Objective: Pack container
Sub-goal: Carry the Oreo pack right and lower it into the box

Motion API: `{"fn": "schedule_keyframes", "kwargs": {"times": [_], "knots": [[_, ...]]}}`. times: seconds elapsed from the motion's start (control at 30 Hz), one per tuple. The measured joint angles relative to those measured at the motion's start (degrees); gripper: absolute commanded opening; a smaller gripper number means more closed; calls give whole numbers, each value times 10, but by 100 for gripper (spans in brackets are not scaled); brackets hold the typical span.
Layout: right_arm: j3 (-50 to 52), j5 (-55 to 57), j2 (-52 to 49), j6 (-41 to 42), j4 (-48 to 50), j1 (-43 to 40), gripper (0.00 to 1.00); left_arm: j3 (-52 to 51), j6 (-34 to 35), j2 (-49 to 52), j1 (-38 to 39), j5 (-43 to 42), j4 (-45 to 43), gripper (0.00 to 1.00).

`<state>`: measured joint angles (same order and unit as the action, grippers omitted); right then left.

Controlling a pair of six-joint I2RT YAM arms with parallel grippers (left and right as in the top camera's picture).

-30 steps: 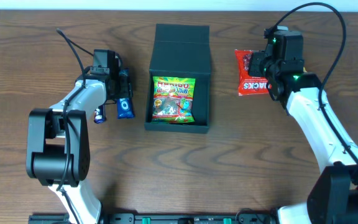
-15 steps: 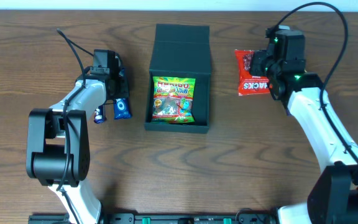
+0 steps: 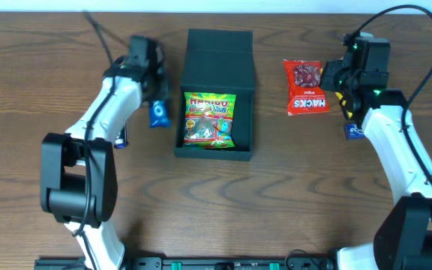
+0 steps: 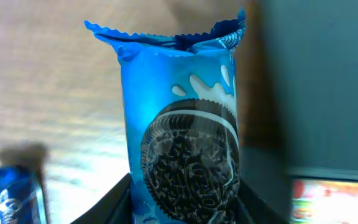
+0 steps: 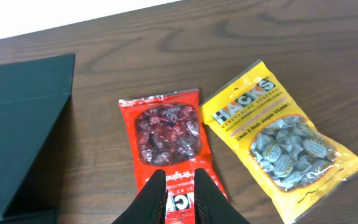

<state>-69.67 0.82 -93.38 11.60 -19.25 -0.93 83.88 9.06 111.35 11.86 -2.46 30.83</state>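
While a second small blue packet lies on the bench partly under the left arm, the left gripper is clamped on the lower part of a blue cookie packet. The packet stands upright between the dark fingers, its crimped top edge uppermost and a dark sandwich cookie printed on its face. From overhead this packet hangs just beside the container's left wall, outside it and near its middle. In the left wrist view that dark wall fills the right side of the picture.

The container sits at the centre of the bench, between the two arms, with its flap lid folded open toward the far edge. Inside it lies one green and yellow candy bag, face up, along the left side of the compartment.

To the right, apart from the container, a red candy bag lies flat on the bench. The right gripper hovers over the near end of that bag, fingers drawn narrow with only a slim gap, holding nothing; the container is well off to its left. A yellow candy bag lies just beside the red one, tilted, on its right. A small blue item shows beside the right arm; I cannot tell what it is.
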Motion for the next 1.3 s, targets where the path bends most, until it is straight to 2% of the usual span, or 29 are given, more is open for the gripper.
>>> {"fn": "schedule_keyframes", "kwargs": {"times": [0.23,0.47,0.77,0.8,0.83,0.87,0.97,1.3], "knots": [[0,0,0,0,-1,-12,16,61,22,-10,97,5,41,26],[0,0,0,0,-3,-12,17,61,115,-10,200,-11,52,26],[0,0,0,0,-6,-12,17,61,152,-10,257,-21,52,26],[0,0,0,0,-7,-12,17,61,154,-10,260,-23,52,33],[0,0,0,0,-7,-12,17,61,156,-10,262,-27,52,50],[0,0,0,0,-7,-12,17,61,156,-10,262,-32,52,57],[0,0,0,0,-8,-12,18,61,163,-10,262,-37,51,66],[0,0,0,0,-21,-12,20,61,164,-16,231,-31,53,66]]}}
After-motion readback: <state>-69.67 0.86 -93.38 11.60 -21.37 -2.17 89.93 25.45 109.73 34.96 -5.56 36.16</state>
